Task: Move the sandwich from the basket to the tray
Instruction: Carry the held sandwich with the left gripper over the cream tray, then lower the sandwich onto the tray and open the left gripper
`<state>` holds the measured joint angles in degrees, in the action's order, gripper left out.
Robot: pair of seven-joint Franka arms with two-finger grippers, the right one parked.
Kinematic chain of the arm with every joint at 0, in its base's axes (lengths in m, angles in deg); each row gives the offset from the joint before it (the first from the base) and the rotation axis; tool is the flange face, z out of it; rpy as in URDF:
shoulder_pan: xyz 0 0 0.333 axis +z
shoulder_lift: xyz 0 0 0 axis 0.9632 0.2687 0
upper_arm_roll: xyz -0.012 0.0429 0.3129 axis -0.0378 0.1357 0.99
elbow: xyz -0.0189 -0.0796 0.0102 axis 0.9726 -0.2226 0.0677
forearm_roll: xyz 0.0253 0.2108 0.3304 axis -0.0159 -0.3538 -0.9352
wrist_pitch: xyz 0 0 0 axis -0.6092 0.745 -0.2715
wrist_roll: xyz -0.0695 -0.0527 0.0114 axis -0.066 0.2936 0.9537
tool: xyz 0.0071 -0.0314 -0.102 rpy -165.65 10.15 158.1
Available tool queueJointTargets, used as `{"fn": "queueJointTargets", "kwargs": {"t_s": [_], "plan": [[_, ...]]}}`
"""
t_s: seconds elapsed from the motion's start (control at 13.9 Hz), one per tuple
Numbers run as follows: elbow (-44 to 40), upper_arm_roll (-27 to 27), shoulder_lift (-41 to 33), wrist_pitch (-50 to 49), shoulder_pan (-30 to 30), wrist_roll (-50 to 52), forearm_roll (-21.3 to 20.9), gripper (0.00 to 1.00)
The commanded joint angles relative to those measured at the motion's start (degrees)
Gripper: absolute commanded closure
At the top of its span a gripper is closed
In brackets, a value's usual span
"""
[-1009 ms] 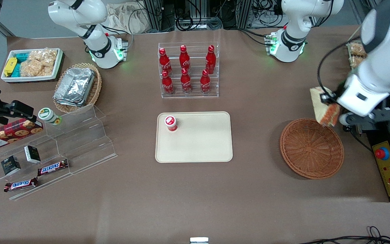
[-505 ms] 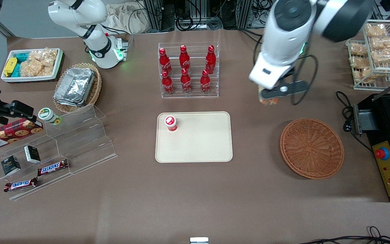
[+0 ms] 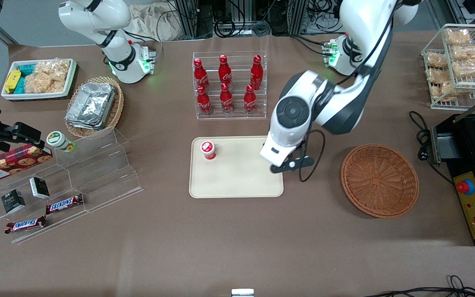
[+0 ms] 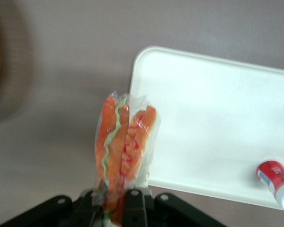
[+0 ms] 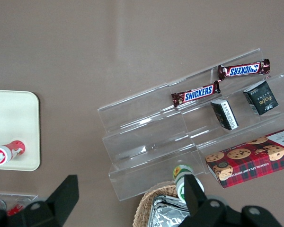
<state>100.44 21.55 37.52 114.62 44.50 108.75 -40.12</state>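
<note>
My left gripper (image 4: 117,201) is shut on the sandwich (image 4: 125,142), a clear-wrapped wedge with orange-red filling and a green streak, held edge-on. It hangs above the brown tabletop right at the rim of the cream tray (image 4: 213,123), at the tray's end nearest the basket. In the front view the arm's wrist (image 3: 281,152) sits over that end of the tray (image 3: 237,177) and hides the sandwich. The round reddish-brown wicker basket (image 3: 379,180) stands empty toward the working arm's end of the table.
A small red-capped cup (image 3: 208,149) stands on the tray's farther corner toward the parked arm; it also shows in the left wrist view (image 4: 277,182). A clear rack of red bottles (image 3: 229,84) stands farther from the camera than the tray. A clear stepped shelf (image 3: 97,173) holds snacks.
The left arm has swung with the sandwich from above the basket's farther rim, across the table, to the tray's near-basket end. The basket stays empty.
</note>
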Motion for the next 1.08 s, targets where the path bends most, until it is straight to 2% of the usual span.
{"fn": "queueJointTargets", "kwargs": {"t_s": [0.0,0.36,0.5,0.58,0.65,0.72,0.86,1.01], "plan": [[-2.16,0.22,4.75,3.34,-1.28,1.59,-0.15,0.96],[-2.08,0.31,10.21,9.77,-2.69,1.68,-0.59,0.92],[-2.08,0.31,10.65,10.21,-2.69,1.68,-0.59,0.76],[-2.16,0.4,10.57,10.21,-2.69,1.68,-0.59,0.6],[-2.16,0.4,10.31,10.13,-2.61,1.68,-0.59,0.27],[-2.16,0.57,9.96,10.04,-2.61,2.03,-0.68,0.04],[-2.34,0.84,7.86,9.78,-2.35,5.88,-0.85,0.0],[-1.99,1.45,4.35,9.16,-1.82,9.48,-3.39,0.0]]}}
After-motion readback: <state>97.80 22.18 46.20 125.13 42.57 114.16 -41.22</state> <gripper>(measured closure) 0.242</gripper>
